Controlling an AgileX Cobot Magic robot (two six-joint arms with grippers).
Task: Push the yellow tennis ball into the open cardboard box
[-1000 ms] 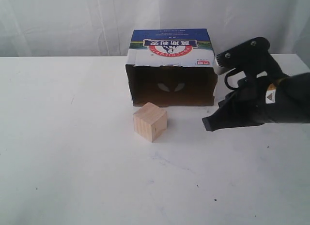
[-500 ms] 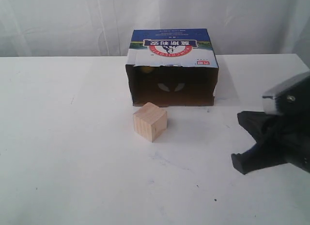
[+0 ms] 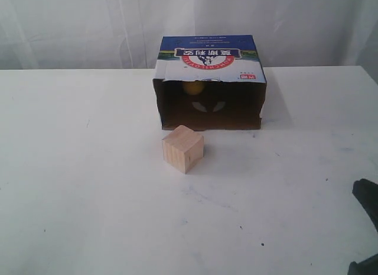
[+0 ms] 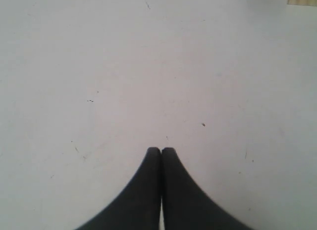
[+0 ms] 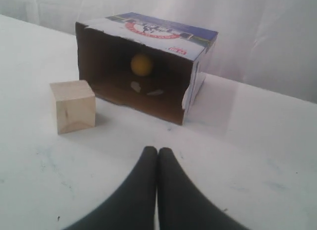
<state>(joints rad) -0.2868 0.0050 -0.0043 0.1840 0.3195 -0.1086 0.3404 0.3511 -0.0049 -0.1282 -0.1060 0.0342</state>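
My right gripper (image 5: 157, 152), tips pressed together, hovers over the white surface (image 5: 257, 156). Well ahead of it, the small fuzzy yellow tennis ball (image 5: 141, 64) sits deep inside the large open brown cardboard box (image 5: 158, 29). I judge the push done, so next I only need to stay clear. My left gripper (image 4: 161, 151) is likewise closed.

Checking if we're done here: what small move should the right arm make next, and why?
Probably park the right end effector, shut and empty, where it is: the yellow tennis ball is inside the open cardboard box, and the wooden cube stands outside its mouth, so nothing seems left to push.
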